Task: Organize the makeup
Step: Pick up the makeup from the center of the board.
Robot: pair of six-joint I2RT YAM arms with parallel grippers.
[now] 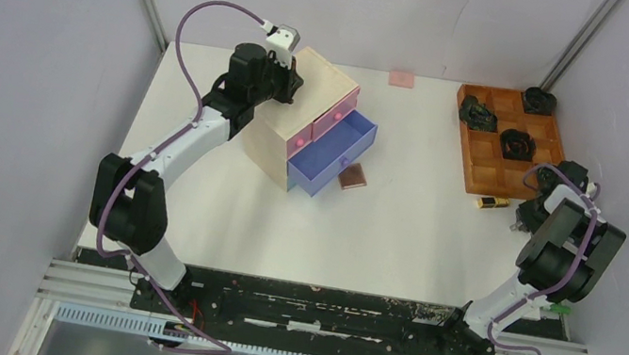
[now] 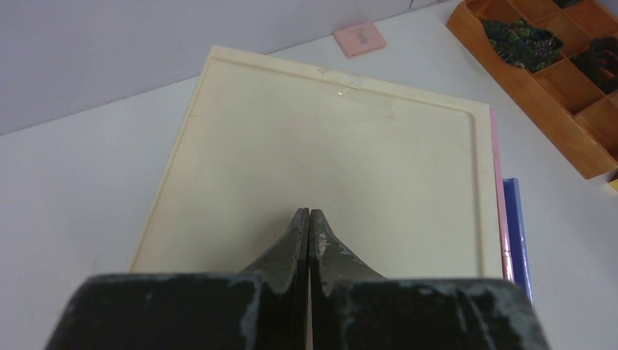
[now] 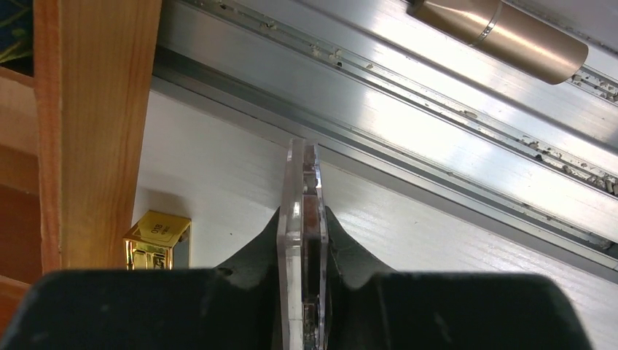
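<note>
My right gripper is shut on a thin clear-cased brown palette, held on edge just above the table at the far right. A gold tube lies to its left beside the wooden tray; from above that gold tube lies just left of the right gripper. A bronze tube rests in the metal rail. Another brown palette lies by the open blue drawer. A pink pad sits at the back. My left gripper is shut and empty over the chest top.
The pale chest with pink and blue drawers stands at the back left. The orange-brown grid tray with dark coiled objects sits at the back right, close to my right gripper. An aluminium rail runs along the right wall.
</note>
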